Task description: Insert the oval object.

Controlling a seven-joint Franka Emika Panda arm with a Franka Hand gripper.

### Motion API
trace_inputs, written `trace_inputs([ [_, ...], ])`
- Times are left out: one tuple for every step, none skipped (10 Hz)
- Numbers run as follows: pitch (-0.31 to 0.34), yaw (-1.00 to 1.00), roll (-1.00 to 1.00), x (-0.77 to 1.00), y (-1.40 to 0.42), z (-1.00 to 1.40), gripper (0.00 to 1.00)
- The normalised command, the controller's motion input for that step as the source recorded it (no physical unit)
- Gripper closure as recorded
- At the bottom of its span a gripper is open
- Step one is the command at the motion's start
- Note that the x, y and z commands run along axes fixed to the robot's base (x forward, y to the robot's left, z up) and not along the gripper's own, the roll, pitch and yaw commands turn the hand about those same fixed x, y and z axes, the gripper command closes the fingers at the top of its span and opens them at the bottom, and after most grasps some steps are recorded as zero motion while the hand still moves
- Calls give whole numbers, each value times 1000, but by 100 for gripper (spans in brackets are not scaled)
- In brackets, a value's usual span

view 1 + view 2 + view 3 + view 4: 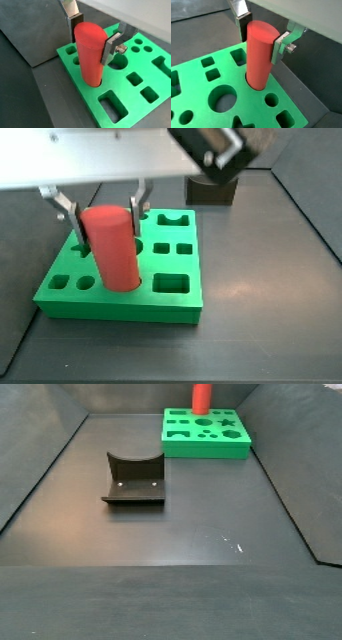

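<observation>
The oval object, a smooth red peg [89,52], stands upright with its lower end inside a hole near the edge of the green block [127,102]. It shows the same way in the wrist view [259,55] and in both side views [112,248] [199,396]. My gripper [93,42] is above the block, and its two silver fingers sit against opposite sides of the peg's top. The gripper also shows in the wrist view [260,42] and in a side view [100,213]. The green block [205,434] lies at the far end of the floor.
The fixture [132,479] stands on the dark floor, well away from the green block. In one side view it shows behind the green block [120,293]. A grey wall [30,30] rises close beside the block. Several other shaped holes in the block are open.
</observation>
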Motion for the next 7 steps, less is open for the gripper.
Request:
trace_inputs([
  [-61, 0, 0, 0, -77, -303, 100],
  [0, -9, 0, 74, -29, -269, 100],
  [0, -3, 0, 77, 0, -229, 100],
  [0, 0, 0, 40, 0, -274, 100],
  [0, -3, 0, 31, 3, -297, 100],
  [31, -3, -30, 37, 0, 0, 100],
  [0, 0, 0, 0, 0, 0, 100],
])
